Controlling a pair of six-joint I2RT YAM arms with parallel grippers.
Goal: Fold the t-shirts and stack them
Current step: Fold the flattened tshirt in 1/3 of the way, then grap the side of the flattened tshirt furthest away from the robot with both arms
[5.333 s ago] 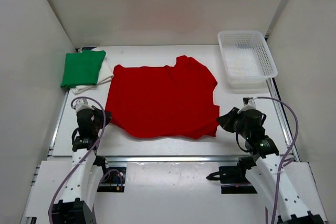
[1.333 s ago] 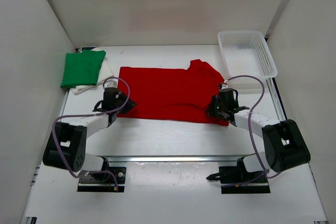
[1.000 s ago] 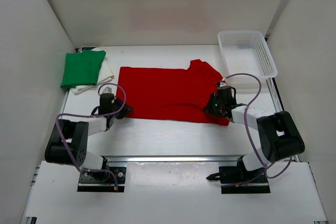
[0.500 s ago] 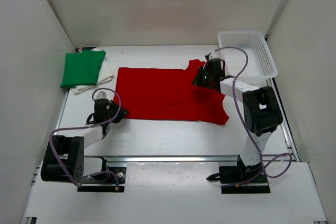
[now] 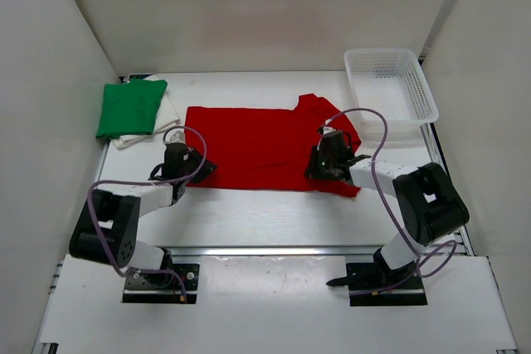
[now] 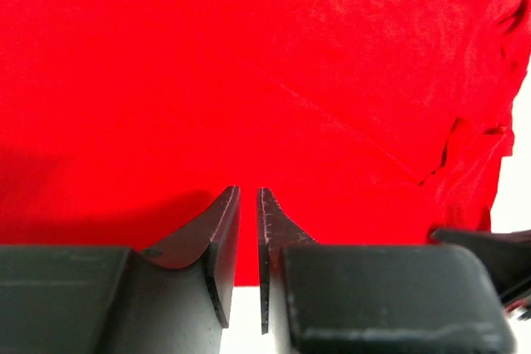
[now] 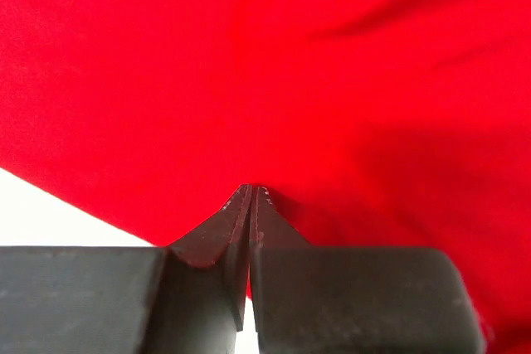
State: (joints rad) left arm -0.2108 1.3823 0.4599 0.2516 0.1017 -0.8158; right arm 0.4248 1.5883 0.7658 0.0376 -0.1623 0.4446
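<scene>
Mesh basket (image 5: 387, 52) is parked at 2 o'clock. Red t-shirt (image 5: 257, 147) is laid lengthwise 9-to-3; left gripper (image 6: 247, 193) is cracked slightly, right gripper (image 7: 250, 189) squeezed shut.

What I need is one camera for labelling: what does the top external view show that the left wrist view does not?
Only the top external view shows the folded green t-shirt lying on the white t-shirt at far left, and the white basket at far right. Only the left wrist view shows the narrow gap in the left gripper, its tips at the near edge of the red t-shirt. Both show that red t-shirt and the left gripper.
</scene>
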